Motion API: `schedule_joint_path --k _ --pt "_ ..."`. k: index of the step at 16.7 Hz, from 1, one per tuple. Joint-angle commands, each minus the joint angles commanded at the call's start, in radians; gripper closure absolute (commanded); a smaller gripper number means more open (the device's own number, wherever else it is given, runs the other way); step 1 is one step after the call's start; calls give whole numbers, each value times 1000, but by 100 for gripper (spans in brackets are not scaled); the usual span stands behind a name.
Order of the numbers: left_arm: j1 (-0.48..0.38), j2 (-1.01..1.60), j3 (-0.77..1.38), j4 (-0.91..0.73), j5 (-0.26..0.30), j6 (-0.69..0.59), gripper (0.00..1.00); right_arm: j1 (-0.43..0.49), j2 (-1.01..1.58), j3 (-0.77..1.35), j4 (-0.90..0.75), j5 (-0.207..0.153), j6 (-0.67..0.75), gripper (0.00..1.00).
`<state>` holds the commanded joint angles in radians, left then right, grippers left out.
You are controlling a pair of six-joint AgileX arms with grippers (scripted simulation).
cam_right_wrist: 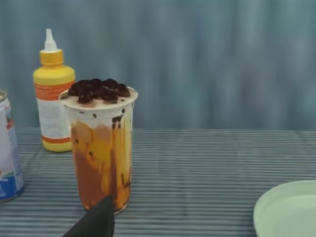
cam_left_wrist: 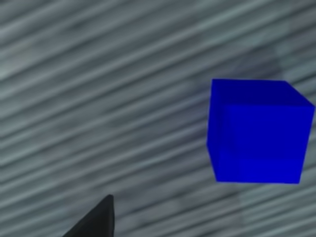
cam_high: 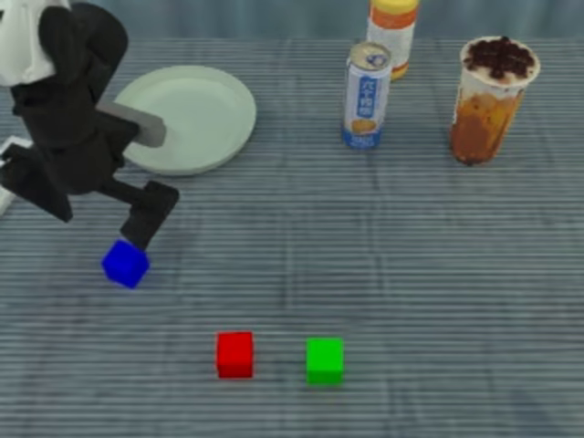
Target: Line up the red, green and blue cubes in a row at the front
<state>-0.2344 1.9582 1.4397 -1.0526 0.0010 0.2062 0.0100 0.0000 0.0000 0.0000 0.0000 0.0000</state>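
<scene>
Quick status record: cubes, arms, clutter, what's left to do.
red cube: front, left of the green one
green cube: front, level with red, a gap between
blue cube: farther back and left, out of the row
left gripper: just above and behind blue; grip unclear
right arm: not in the top view
clutter: plate, can, bottle, drink cup at the back
remaining: blue into the row

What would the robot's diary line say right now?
left gripper: over blue cube, not holding | red cube, green cube: side by side at front | right arm: out of top view
</scene>
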Motion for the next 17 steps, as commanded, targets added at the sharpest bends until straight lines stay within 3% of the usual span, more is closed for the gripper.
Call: schedule_joint_path --k 8,13,17 --pt "-3 108 -145 259 1 3 0 0 0 0 0 0 0 0" --pt "-3 122 -160 282 1 3 0 0 0 0 0 0 0 0" --pt "-3 122 -160 282 1 3 30 0 0 0 0 0 0 0"
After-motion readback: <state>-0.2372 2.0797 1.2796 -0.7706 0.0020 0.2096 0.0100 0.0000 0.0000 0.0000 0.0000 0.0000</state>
